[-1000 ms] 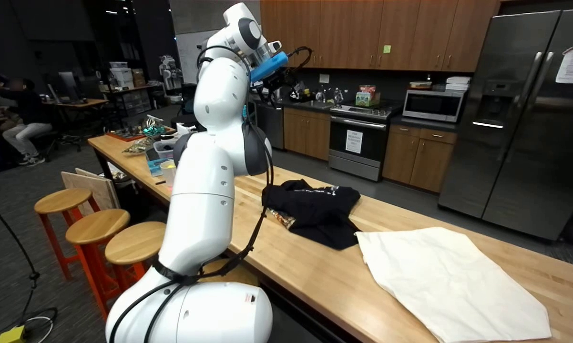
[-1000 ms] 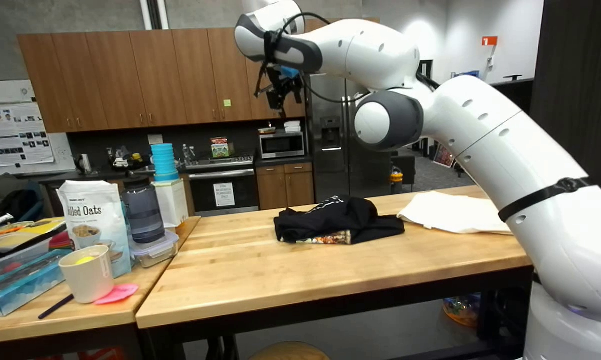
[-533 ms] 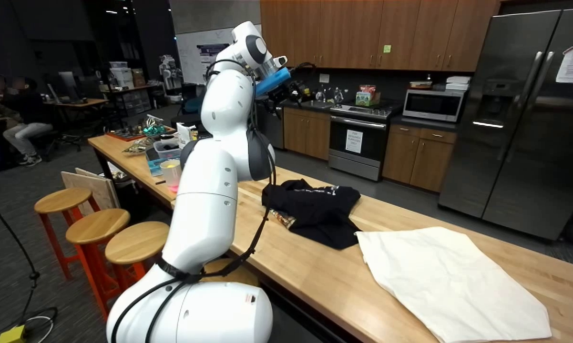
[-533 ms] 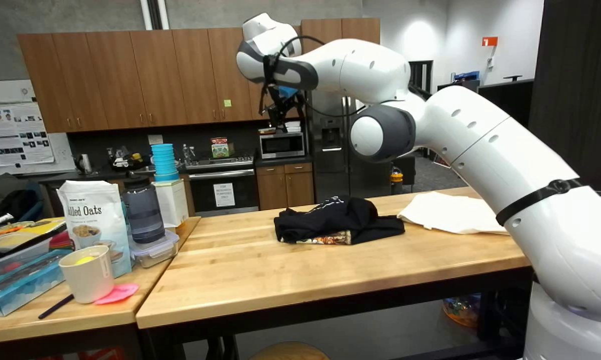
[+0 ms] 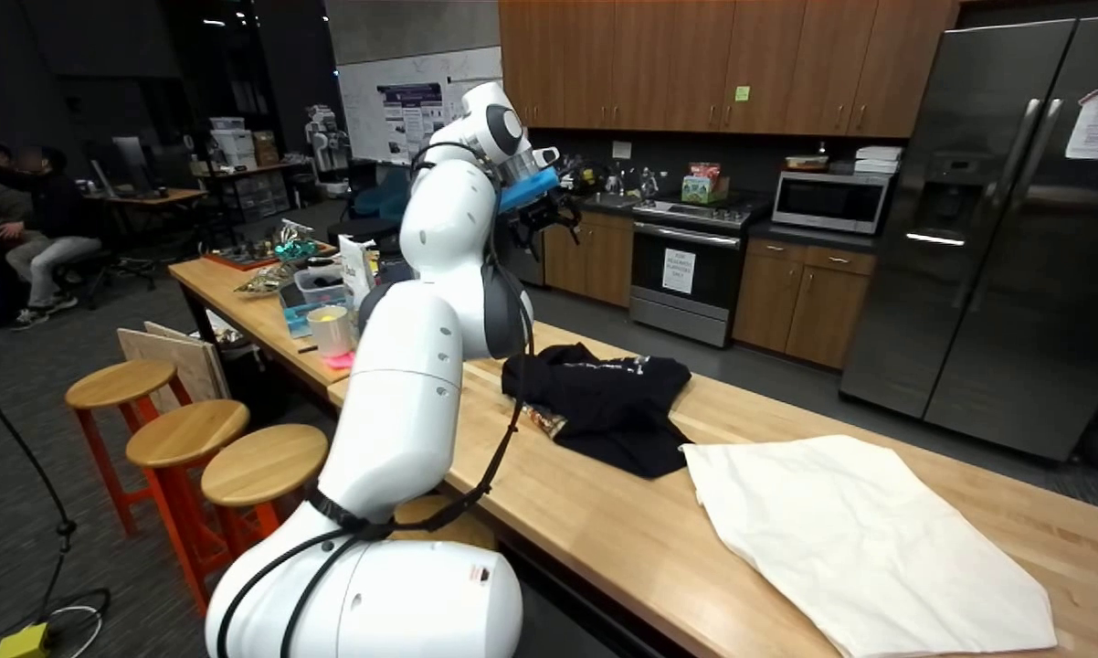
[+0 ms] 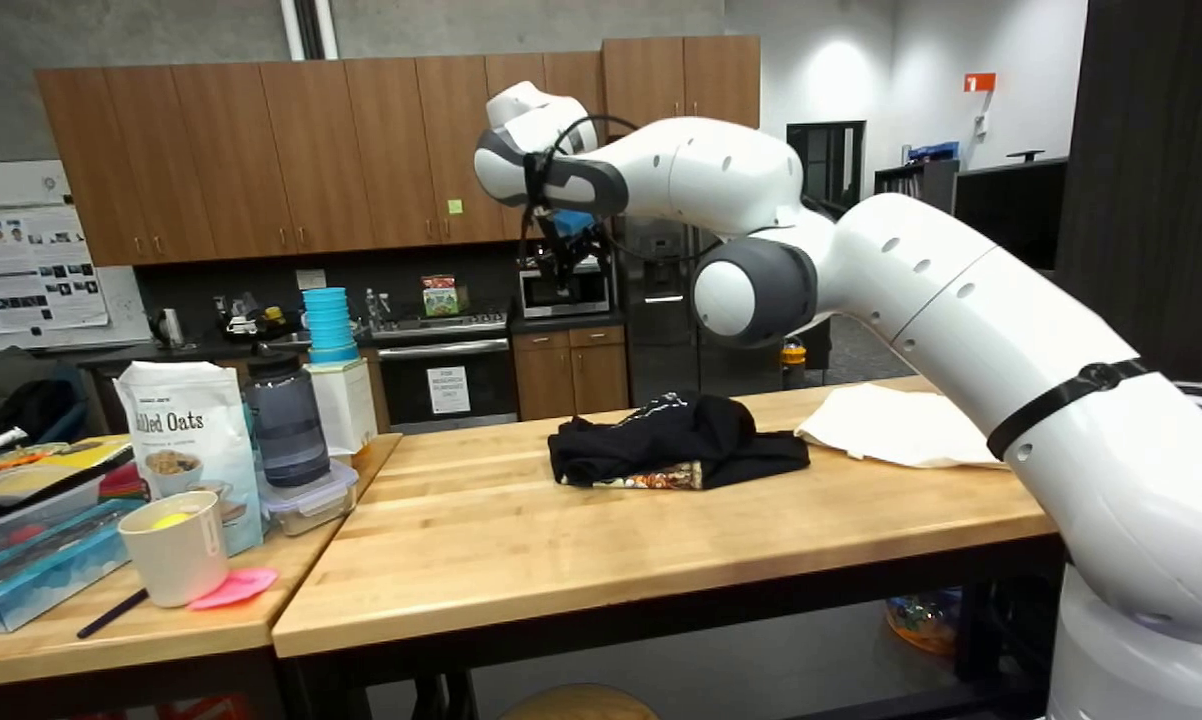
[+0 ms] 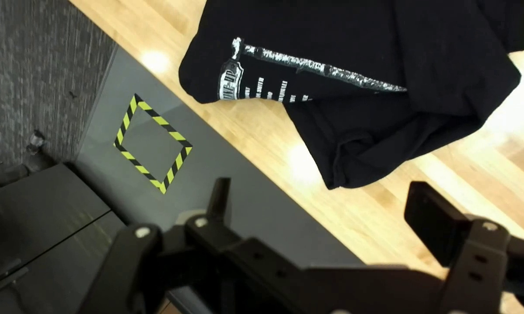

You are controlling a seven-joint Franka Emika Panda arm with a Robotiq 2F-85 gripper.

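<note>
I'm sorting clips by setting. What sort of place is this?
Probably a kitchen area in a research lab or office: there is a stove, a fridge and, on the stove's door, a sign that seems to read "For research purposes only".

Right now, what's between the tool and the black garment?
Only open air, apparently: the wrist view shows no object between the open tool and the black garment, and both exterior views show the tool hanging higher up.
</note>
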